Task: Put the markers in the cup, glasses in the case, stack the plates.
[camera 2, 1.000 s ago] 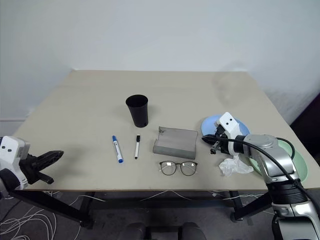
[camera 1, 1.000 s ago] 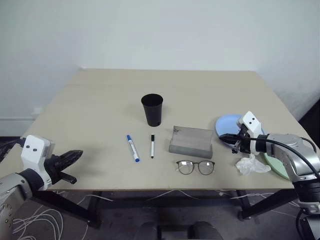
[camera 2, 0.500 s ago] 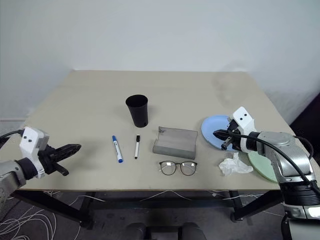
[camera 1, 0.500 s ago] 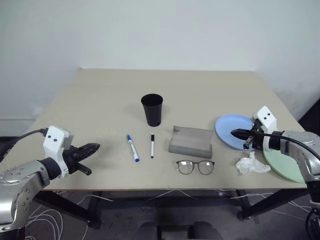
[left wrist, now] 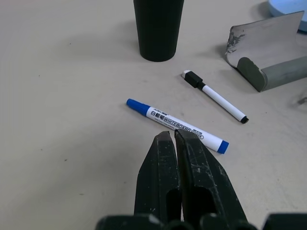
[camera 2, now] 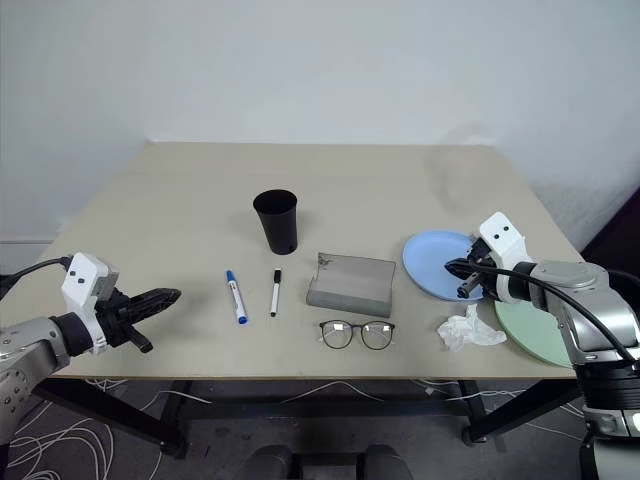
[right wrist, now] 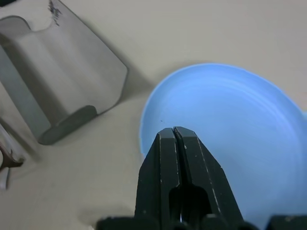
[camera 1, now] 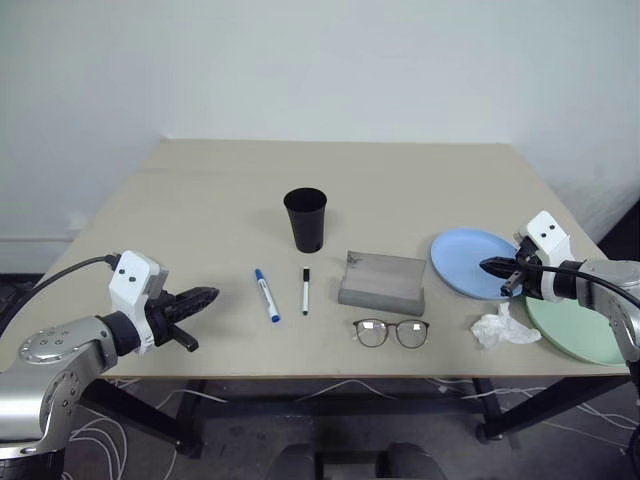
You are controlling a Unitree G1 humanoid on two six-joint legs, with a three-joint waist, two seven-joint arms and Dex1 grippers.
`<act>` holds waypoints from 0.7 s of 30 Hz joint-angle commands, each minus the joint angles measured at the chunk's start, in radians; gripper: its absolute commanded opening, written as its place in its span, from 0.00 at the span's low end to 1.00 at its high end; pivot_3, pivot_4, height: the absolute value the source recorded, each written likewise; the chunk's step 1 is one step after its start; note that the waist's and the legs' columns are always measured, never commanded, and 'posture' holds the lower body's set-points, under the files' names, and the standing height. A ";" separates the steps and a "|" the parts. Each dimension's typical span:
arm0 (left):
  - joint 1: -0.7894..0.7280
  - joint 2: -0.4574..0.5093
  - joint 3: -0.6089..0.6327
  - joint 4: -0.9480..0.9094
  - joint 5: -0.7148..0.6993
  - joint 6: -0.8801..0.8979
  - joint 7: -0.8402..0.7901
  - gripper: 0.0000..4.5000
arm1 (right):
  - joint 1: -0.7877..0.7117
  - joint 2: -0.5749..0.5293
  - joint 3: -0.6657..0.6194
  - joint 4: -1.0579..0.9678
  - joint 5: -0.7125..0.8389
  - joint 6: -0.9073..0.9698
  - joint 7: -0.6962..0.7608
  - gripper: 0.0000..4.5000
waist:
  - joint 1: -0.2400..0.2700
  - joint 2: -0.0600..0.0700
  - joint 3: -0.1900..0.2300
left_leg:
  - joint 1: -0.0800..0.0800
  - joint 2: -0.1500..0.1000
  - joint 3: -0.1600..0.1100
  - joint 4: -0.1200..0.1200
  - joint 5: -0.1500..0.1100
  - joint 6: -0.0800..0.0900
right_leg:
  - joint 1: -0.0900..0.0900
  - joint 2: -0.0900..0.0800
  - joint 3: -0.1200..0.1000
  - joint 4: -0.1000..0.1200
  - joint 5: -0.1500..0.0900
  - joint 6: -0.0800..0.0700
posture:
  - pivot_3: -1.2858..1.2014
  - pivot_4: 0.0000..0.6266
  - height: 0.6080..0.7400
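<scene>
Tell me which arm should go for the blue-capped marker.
Left. The left gripper sits at the table's left front, pointed toward the blue-capped marker, with bare table between them. The right gripper is over the light blue plate, with the case between it and the markers.

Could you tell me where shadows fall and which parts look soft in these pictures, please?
Left eye view: even light, and the cup casts hardly any shadow. Left wrist view: the blue marker reads sharp, its print legible, with a faint shadow beside the left tool. Right wrist view: the case throws a darker shadow toward the blue plate; the right tool looks soft.
</scene>
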 commanded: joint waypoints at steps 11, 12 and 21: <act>-0.090 0.051 -0.053 0.076 0.045 -0.069 -0.063 0.66 | 0.152 -0.147 -0.159 -0.022 -0.006 -0.001 0.008 0.73 | -0.001 0.000 0.000 | 0.000 0.000 0.001 0.002 0.000 0.001 | 0.000 0.000 0.001 0.001 0.000 0.001 | 0.52 0.00 1.00; -0.090 0.052 -0.053 0.079 0.046 -0.072 -0.065 0.73 | 0.162 -0.158 -0.168 -0.016 -0.006 -0.004 0.013 0.81 | -0.001 0.000 0.000 | 0.000 0.000 0.001 0.002 0.000 0.001 | 0.000 0.000 0.001 0.001 0.000 0.001 | 0.52 0.00 1.00; -0.104 0.061 -0.051 0.107 0.037 -0.092 -0.094 0.99 | 0.287 -0.247 -0.200 0.034 -0.026 -0.059 0.086 1.00 | 0.000 0.000 0.000 | 0.000 0.000 0.001 0.002 0.000 0.001 | 0.001 0.001 0.001 0.001 0.000 0.001 | 0.52 0.00 1.00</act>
